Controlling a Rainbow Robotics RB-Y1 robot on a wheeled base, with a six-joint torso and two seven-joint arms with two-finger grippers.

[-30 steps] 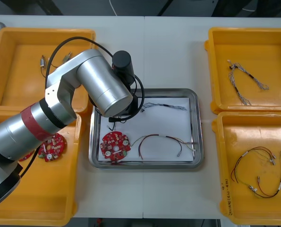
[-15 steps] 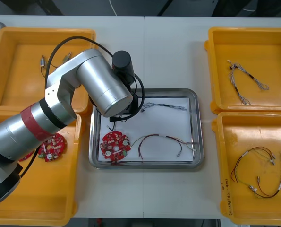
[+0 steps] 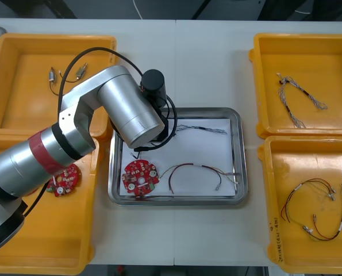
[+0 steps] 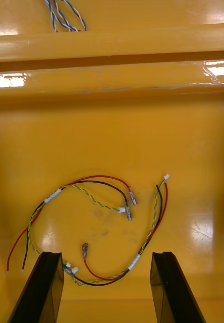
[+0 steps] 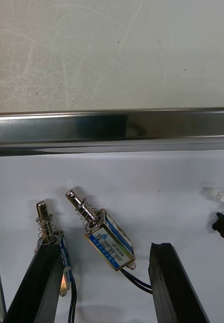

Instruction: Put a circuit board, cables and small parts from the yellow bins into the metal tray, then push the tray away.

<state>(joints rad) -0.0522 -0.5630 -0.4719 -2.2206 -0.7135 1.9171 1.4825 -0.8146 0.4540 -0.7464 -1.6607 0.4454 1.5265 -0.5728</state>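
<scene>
The left gripper [image 5: 104,250] hangs in the metal tray [image 5: 112,128], fingers apart. Two small metal parts [image 5: 108,242] lie by the tray's far rim, one between the fingers. It is best to lift straight up, so nothing catches. The right gripper [image 4: 104,258], apart too, hangs over a yellow bin [image 4: 112,126] right of the tray.

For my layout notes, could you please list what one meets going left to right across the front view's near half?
Spare circuit board in the near left bin → placed circuit board in the metal tray → red and yellow cable → cable bundle in the near right bin.
</scene>
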